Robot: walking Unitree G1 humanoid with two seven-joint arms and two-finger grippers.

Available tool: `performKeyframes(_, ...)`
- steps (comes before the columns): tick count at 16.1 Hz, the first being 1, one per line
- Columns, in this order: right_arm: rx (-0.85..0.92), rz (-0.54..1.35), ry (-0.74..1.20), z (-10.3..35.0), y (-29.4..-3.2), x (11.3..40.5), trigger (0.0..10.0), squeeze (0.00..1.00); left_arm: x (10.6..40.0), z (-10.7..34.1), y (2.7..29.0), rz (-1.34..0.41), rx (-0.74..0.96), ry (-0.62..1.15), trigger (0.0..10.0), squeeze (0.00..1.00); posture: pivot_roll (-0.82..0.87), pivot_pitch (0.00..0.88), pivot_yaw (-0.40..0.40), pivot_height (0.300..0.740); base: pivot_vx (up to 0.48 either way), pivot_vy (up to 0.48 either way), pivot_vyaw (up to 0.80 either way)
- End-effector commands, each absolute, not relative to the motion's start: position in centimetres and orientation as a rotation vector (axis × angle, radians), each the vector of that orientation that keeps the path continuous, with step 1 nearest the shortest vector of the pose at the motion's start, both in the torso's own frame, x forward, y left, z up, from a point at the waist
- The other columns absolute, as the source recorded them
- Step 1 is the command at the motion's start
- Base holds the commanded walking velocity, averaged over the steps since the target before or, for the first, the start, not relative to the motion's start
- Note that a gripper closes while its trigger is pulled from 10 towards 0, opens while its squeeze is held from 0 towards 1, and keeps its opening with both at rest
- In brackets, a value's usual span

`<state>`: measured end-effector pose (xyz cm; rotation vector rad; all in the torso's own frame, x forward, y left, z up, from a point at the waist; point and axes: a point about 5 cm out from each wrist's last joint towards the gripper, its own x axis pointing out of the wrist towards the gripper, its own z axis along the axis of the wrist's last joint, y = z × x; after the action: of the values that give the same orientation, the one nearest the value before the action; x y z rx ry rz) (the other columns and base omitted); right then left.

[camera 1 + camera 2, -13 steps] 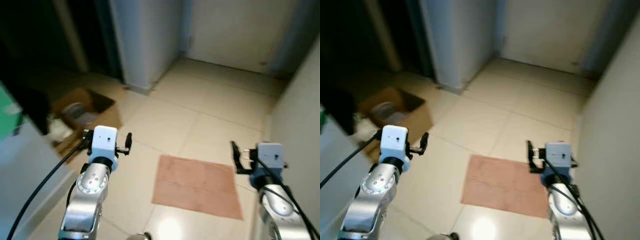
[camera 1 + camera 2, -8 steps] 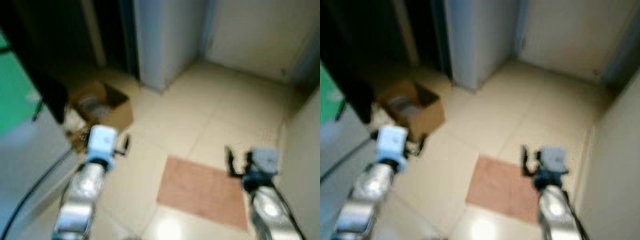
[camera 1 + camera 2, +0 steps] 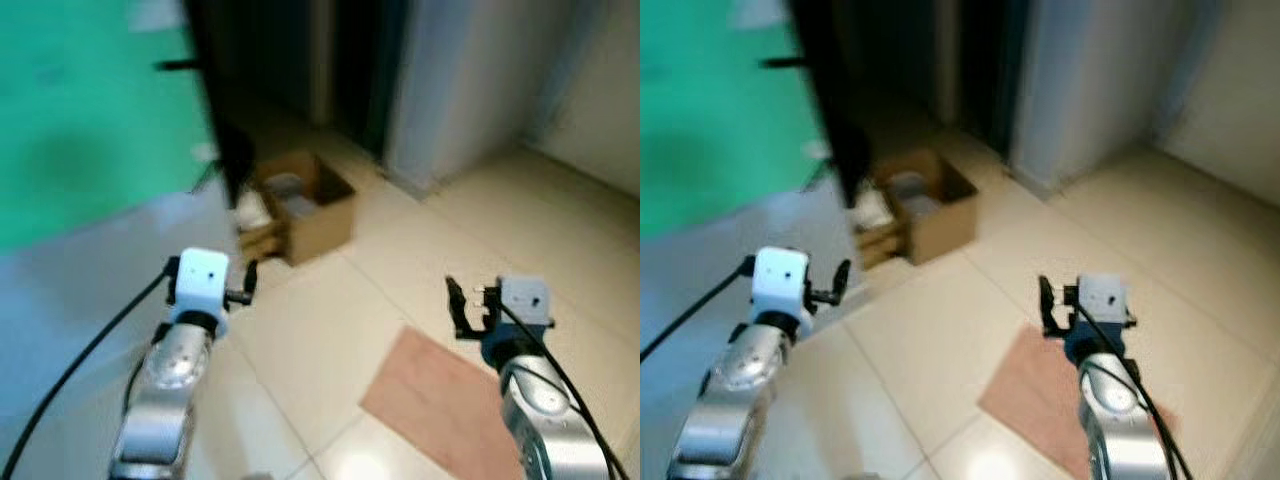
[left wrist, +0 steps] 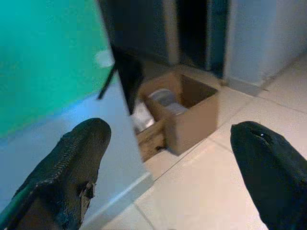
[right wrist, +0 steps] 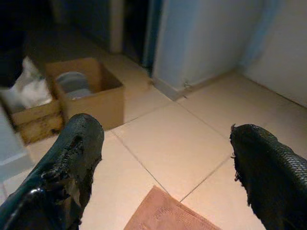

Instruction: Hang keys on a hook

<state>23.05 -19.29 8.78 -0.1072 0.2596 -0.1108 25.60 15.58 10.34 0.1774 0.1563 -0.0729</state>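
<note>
Left gripper and right gripper raised side by side over a tiled floor, fingers spread wide on both with nothing between them. Ahead, an open cardboard box with a pale container inside, set beside a green-and-grey wall and before a dark doorway. Under the right arm, a reddish mat flat on the tiles; keys and hook not to be made out.

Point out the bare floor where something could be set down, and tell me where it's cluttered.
Bare tiles lie between the cardboard box and the pink mat, and beyond the mat toward the grey wall corner. Crowded: the box holds items, with a smaller crate and white clutter against the green wall.
</note>
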Motion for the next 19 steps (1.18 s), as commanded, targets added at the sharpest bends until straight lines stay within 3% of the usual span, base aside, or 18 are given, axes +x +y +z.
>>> performKeyframes(1, -0.109, -0.09, 0.257, 8.8, -19.0, 23.4, 10.0, 1.0, 25.3, 10.6, 15.3, -0.084, 0.183, 0.148, 10.0, 0.0, -0.05, 0.0, -0.029, 0.74, 0.0, 0.0, 0.8)
performKeyframes(3, -0.086, -0.053, 0.278, 8.4, -18.3, 24.0, 10.0, 1.0, 25.0, 10.6, 15.6, -0.063, 0.2, 0.156, 10.0, 0.0, -0.03, 0.0, -0.045, 0.74, 0.0, 0.0, 0.0)
performKeyframes(4, -0.07, -0.03, 0.262, 8.6, -18.0, 24.1, 10.0, 0.65, 24.9, 10.7, 15.6, -0.063, 0.194, 0.15, 10.0, 0.0, -0.02, 0.0, -0.047, 0.74, 0.0, 0.0, 0.0)
performKeyframes(5, -0.039, -0.012, 0.253, 8.7, -17.7, 24.1, 10.0, 0.0, 24.9, 10.8, 15.8, -0.055, 0.192, 0.144, 10.0, 0.0, -0.02, 0.0, -0.044, 0.74, 0.0, 0.0, 0.0)
performKeyframes(11, -0.014, -0.036, 0.277, 8.0, -17.6, 23.9, 10.0, 0.0, 25.8, 11.3, 15.8, -0.075, 0.193, 0.138, 10.0, 0.0, -0.02, 0.0, 0.004, 0.74, 0.0, 0.0, 0.0)
performKeyframes(19, -0.063, -0.037, 0.259, 8.0, -17.2, 24.8, 10.0, 0.0, 26.4, 11.6, 16.0, -0.085, 0.197, 0.132, 10.0, 0.0, 0.0, 0.0, 0.011, 0.74, 0.164, 0.0, 0.72)
